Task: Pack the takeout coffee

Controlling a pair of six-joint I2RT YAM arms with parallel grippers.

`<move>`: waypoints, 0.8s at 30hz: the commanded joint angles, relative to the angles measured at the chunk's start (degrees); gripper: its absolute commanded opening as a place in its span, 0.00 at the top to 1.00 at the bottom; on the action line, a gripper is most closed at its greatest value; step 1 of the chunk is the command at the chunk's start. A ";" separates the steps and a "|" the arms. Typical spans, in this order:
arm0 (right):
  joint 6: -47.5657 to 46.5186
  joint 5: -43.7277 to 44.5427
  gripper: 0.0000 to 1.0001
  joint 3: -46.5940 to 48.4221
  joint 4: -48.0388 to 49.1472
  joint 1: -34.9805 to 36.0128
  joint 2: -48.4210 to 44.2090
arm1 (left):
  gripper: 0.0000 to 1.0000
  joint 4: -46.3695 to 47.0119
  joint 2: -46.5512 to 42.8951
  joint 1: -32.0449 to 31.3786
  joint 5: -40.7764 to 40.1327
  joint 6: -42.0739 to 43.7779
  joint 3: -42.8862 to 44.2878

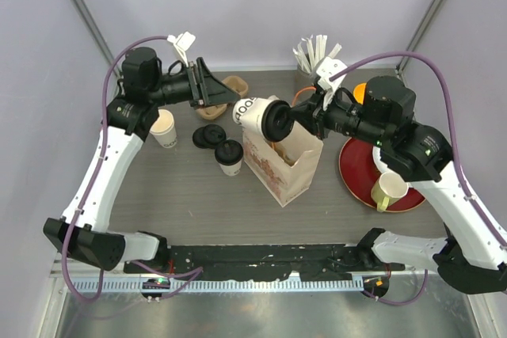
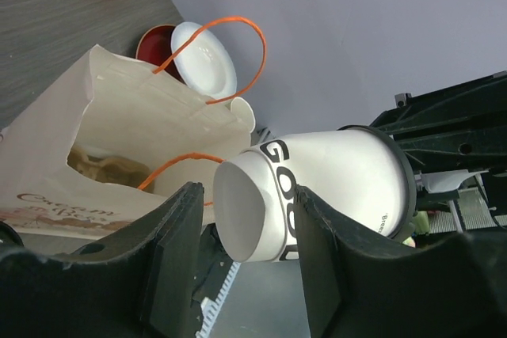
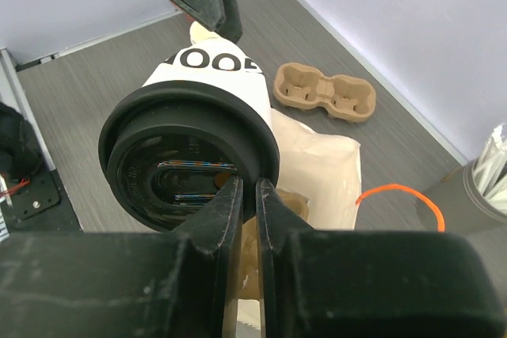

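Paper cup (image 1: pixel 253 111), black lid (image 1: pixel 277 120) on, hangs sideways just above the open bag (image 1: pixel 281 168), not yet inside. Right pincer (image 3: pixel 247 195) is clamped on its lid rim; left pincer (image 2: pixel 247 199) stands open just off its base. Lowering in remains.

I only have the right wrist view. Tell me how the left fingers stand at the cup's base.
Observer: The left fingers stand just off the takeout coffee's base, spread apart, with a gap showing on one side.
Operator: Give me what's right of the bag.
Observer: A red plate, apart from the paper bag.
Operator: Now the left side.
Observer: A second lidded cup stands upright on the table there.
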 commanded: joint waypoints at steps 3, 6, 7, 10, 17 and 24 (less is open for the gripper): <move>6.71 7.75 0.99 1.94 2.78 0.28 -1.32 | 0.45 3.29 0.72 0.85 -1.61 2.64 3.85; 12.50 15.73 0.99 5.89 -0.55 0.19 -0.01 | 0.44 0.31 1.07 1.20 -3.36 8.34 6.05; 14.35 18.89 0.99 7.21 -3.53 0.19 0.43 | 0.44 -1.88 1.07 1.20 -3.80 10.46 7.10; 19.72 20.07 0.99 10.38 -6.01 0.19 0.52 | 0.44 -3.91 0.28 1.20 -5.30 17.82 7.29; 27.37 21.98 0.99 18.70 -11.18 0.19 4.73 | 0.43 -11.81 -0.95 -1.08 -3.89 43.78 3.68; 30.18 22.98 0.99 33.75 -34.65 0.19 18.18 | 0.30 -29.13 -1.48 -5.13 -2.76 78.91 3.59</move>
